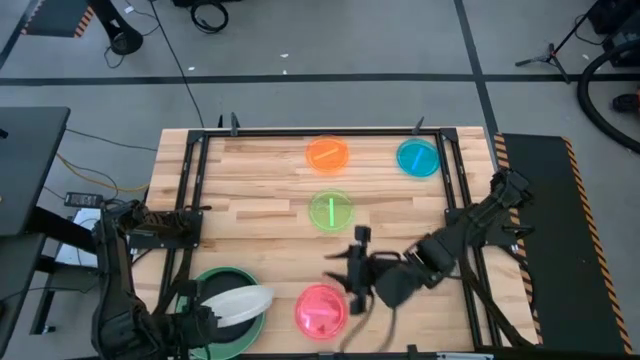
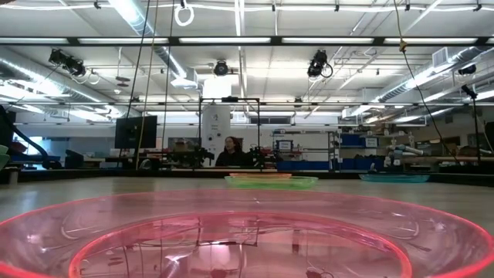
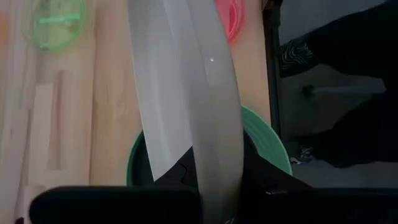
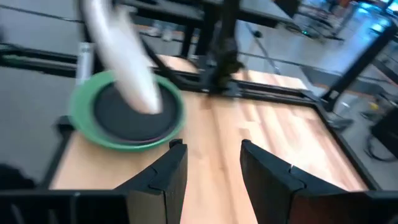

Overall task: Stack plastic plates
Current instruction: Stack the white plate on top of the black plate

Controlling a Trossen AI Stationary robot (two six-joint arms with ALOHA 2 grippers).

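white plate (image 1: 238, 299) clamped in the left gripper (image 1: 205, 318), tilted over the black plate (image 4: 129, 116) on the green plate (image 1: 213, 342) for stacking; right gripper (image 4: 210, 169) open, empty, beside the pink plate (image 1: 321, 310).

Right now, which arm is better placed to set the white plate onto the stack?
Left. Its end effector already holds the round white plastic plate tilted above the black plate in the large green plate. The right end effector is open, empty, beside the pink plate.
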